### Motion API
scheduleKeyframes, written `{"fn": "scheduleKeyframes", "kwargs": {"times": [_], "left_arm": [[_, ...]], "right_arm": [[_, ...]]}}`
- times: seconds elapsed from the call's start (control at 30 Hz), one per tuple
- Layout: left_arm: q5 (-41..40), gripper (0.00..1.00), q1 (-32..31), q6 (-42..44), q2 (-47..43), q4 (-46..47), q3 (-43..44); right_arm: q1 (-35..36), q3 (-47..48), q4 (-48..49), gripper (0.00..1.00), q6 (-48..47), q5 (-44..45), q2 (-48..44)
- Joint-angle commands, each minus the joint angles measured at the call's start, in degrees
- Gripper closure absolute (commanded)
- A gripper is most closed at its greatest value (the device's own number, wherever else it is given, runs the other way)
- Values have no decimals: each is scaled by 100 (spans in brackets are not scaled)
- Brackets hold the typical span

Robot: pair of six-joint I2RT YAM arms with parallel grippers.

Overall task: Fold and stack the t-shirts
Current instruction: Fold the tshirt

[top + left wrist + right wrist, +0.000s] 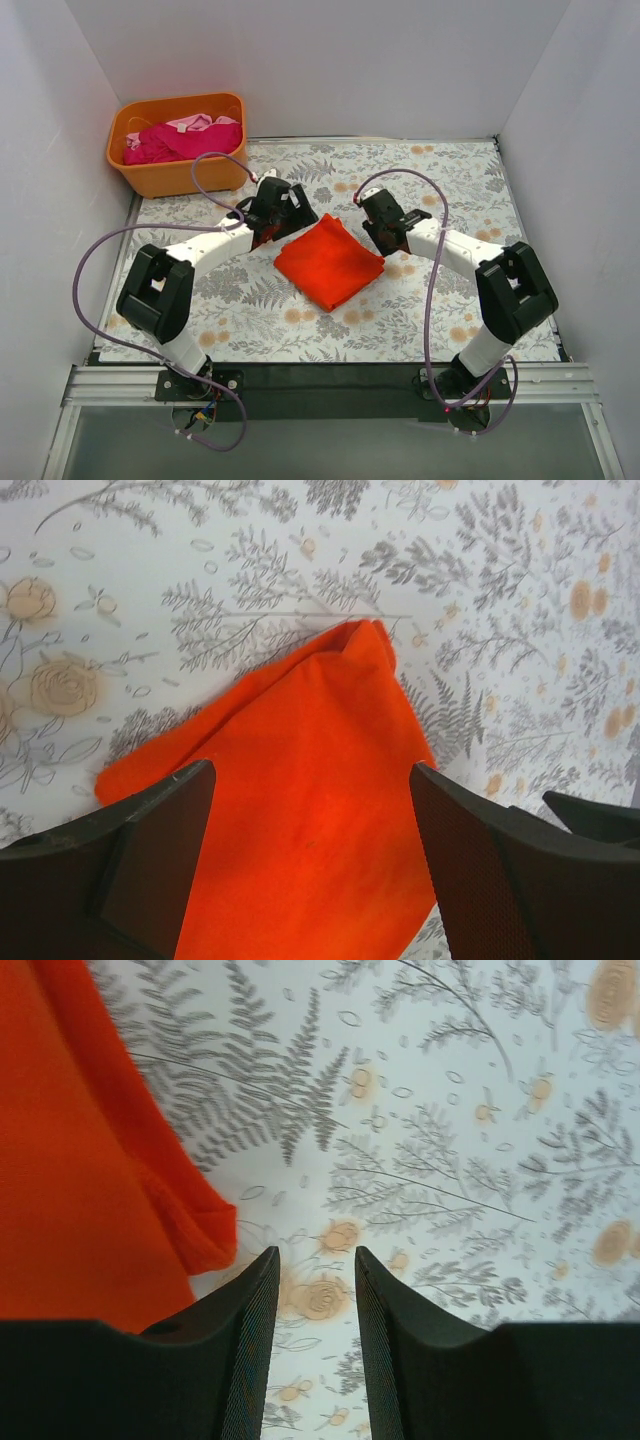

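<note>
**A:** Across the floral tablecloth (450, 180), where is the orange-red t-shirt (328, 262)?

**B:** Mid-table, folded into a compact square between both arms. The pink t-shirts (175, 140) lie heaped in the orange tub (175, 180) at the far left corner.

**A:** And the tools?

**B:** The left gripper (312, 860) hangs over the shirt, jaws wide and empty. The right gripper (315, 1300) is just beside its edge, jaws narrowly parted and empty.

**A:** How will it handle?

**B:** Light and limp, I'd judge. Pinch all layers at a folded edge, or it slumps open.
</note>
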Motion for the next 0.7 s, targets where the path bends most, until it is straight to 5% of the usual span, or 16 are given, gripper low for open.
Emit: {"fn": "scheduleKeyframes", "kwargs": {"times": [0.0,0.2,0.3,0.67], "left_arm": [[-58,27,-48,345,-400,0,-403],[-216,21,-48,495,-690,-202,-1159],[-225,21,-48,329,-769,-378,-1415],[802,20,-170,-980,-1103,-747,-2056]], "right_arm": [[-96,88,192,63,387,-1225,-539],[-1106,-1019,640,58,1353,-3651,-1418],[-1379,-1494,939,57,1530,-4200,-1717],[-1713,-1979,1291,56,1662,-4703,-1946]]}}
